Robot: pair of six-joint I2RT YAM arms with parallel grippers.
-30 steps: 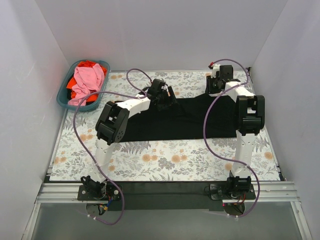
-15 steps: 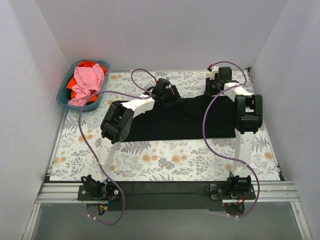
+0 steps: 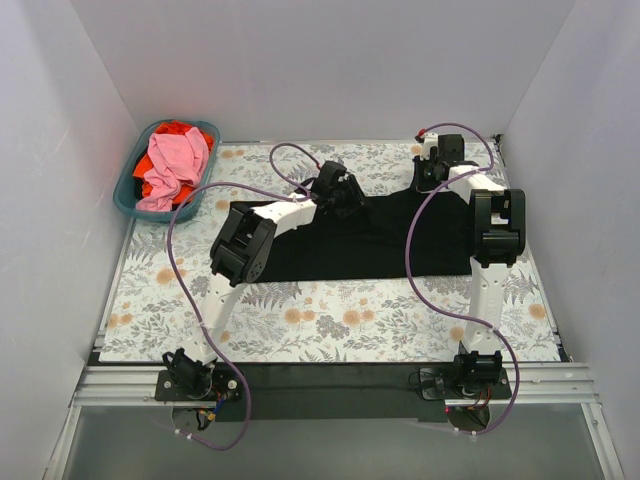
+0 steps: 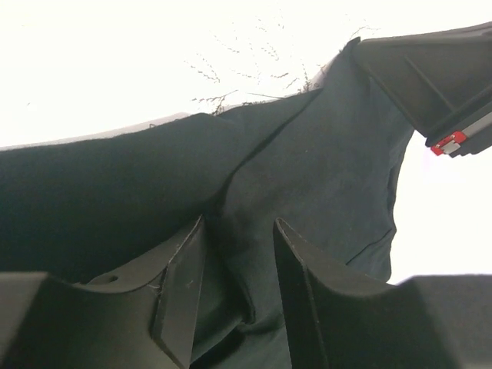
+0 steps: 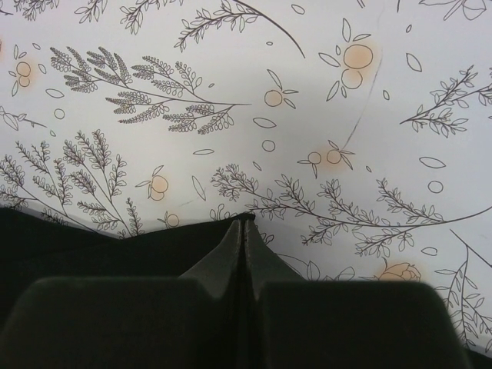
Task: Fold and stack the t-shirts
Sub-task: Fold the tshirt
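Note:
A large black t-shirt (image 3: pixel 350 245) lies spread across the middle of the floral table. My left gripper (image 3: pixel 345 195) is low over its far edge, the jaws apart with a fold of black cloth (image 4: pixel 323 154) lying between the fingers (image 4: pixel 240 223). My right gripper (image 3: pixel 428 178) is at the shirt's far right corner and is shut on the cloth edge (image 5: pixel 77 238), fingertips together (image 5: pixel 244 223). It also shows in the left wrist view (image 4: pixel 430 77), holding that corner. A pink t-shirt (image 3: pixel 175 160) and an orange-red one (image 3: pixel 155 190) lie heaped in the basket.
The teal plastic basket (image 3: pixel 128 200) stands at the far left corner beside the left wall. White walls close in the back and both sides. Purple cables loop over both arms. The floral mat (image 3: pixel 300 320) runs to the near edge.
My left gripper has moved right and slightly farther along the shirt's far edge, its arm stretching out. The right gripper has moved slightly down, still holding the corner.

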